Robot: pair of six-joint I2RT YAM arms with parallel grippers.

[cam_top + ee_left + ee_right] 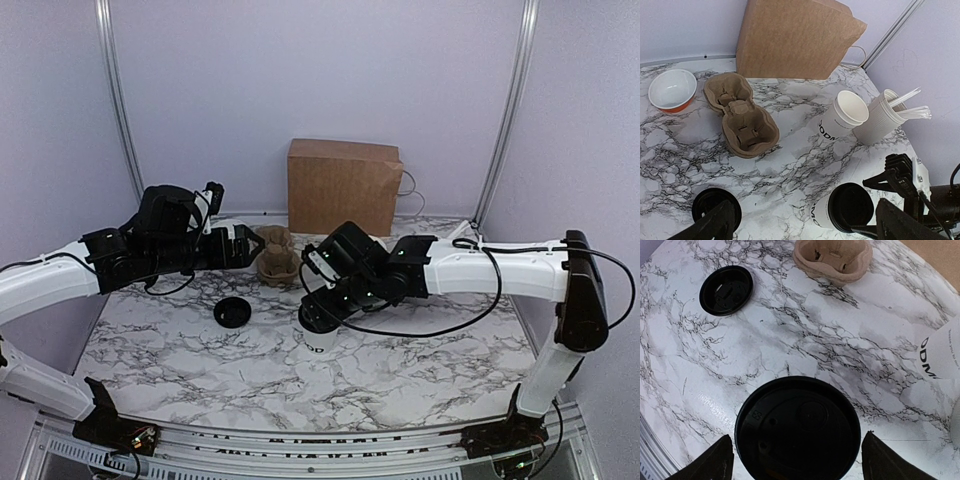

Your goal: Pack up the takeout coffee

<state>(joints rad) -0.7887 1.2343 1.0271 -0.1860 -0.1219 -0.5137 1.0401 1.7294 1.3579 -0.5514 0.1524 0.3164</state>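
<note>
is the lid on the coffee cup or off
On: the black lid sits flush over the takeout coffee, hiding its rim. A second lid lies loose nearby.

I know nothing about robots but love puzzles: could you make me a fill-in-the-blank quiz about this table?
The takeout coffee wears a ___ lid.
The cardboard cup carrier has ___ hollows for cups.
The paper bag at the back is coloured ___.
The white bowl is ___ on the outside.
Missing words: black, two, brown, orange.
</note>
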